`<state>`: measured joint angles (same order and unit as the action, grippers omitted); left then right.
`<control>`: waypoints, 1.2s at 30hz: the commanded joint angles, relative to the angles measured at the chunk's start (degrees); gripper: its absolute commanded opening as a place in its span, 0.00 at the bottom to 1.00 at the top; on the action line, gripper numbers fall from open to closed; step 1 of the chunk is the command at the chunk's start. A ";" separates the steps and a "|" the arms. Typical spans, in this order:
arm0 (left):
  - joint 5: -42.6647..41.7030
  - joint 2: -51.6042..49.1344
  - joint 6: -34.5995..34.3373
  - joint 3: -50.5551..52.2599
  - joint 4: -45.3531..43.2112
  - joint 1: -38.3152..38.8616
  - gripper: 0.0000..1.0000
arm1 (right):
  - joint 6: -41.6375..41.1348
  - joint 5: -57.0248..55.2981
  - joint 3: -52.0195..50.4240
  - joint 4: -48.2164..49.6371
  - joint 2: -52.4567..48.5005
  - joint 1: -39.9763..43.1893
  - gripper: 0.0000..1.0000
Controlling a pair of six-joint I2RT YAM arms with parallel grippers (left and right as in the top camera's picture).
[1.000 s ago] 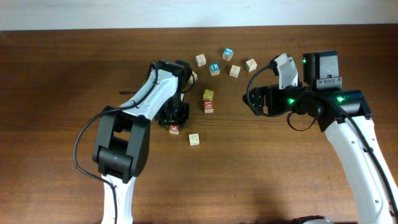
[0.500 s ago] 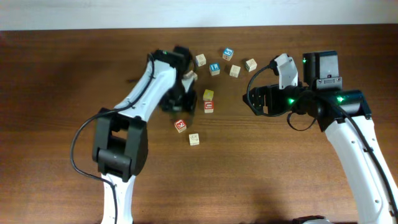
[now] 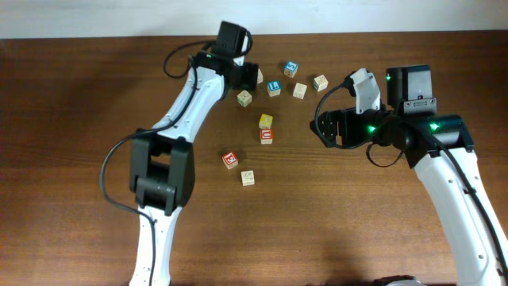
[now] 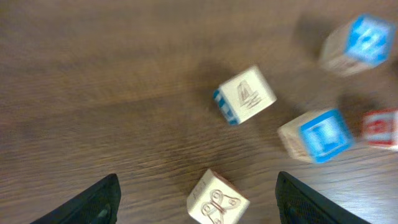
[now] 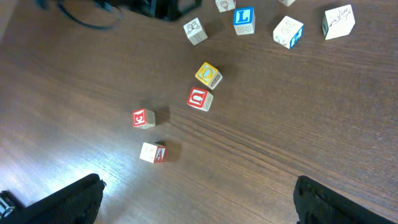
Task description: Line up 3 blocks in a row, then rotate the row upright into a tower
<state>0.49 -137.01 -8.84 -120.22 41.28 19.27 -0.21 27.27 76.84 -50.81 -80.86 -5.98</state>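
Note:
A red-faced block [image 3: 230,160] with a white letter lies alone on the table, also seen in the right wrist view [image 5: 143,118]. A pale beige block [image 3: 248,177] sits just in front of it. Another beige block [image 3: 244,98], with a butterfly on top [image 4: 217,198], lies below my left gripper [image 3: 244,79], between its spread fingers and untouched. The left gripper [image 4: 198,186] is open and holds nothing. My right gripper [image 3: 325,127] hovers open to the right of the blocks, and in its wrist view [image 5: 196,186] nothing is between its fingers.
A yellow cube [image 3: 266,121] and a second red cube [image 3: 267,136] stand mid-table. Blue-faced cubes [image 3: 273,87] [image 3: 291,68] and more beige cubes [image 3: 299,90] [image 3: 320,82] cluster at the back. Another beige cube [image 3: 256,77] is half hidden by the left gripper.
The left gripper opened, left the red block on the table and swung to the back, over the butterfly block. The right arm stayed still.

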 commanded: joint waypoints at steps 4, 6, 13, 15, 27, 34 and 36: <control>-2.23 -4.63 4.44 -0.02 1.36 0.13 0.49 | -0.22 -0.94 0.96 0.00 -0.26 0.39 0.98; -2.23 -4.63 4.42 -0.02 2.56 0.17 0.28 | -0.20 -0.94 0.96 -0.04 -0.26 0.37 0.98; -2.23 -4.63 4.35 -0.04 17.99 0.39 0.23 | -0.20 -0.94 0.96 -0.07 -0.26 0.39 0.98; -2.21 -4.63 2.95 -0.04 25.62 0.44 0.23 | -0.22 -0.94 0.96 -0.02 -0.26 0.39 0.98; -1.81 -4.66 -0.76 1.79 43.01 0.70 0.28 | -0.20 -0.92 0.96 -1.31 -0.26 0.37 0.98; -7.21 -4.66 -0.74 1.97 43.28 5.88 0.29 | -0.20 -0.92 0.96 -1.31 -0.26 0.37 0.98; -7.39 -4.66 -0.74 1.97 43.93 8.31 0.30 | -0.20 -0.92 0.96 -1.29 -0.26 0.37 0.98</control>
<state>-4.58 -140.51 -9.06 -118.91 84.49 23.77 -0.21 26.87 76.84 -52.12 -80.86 -5.98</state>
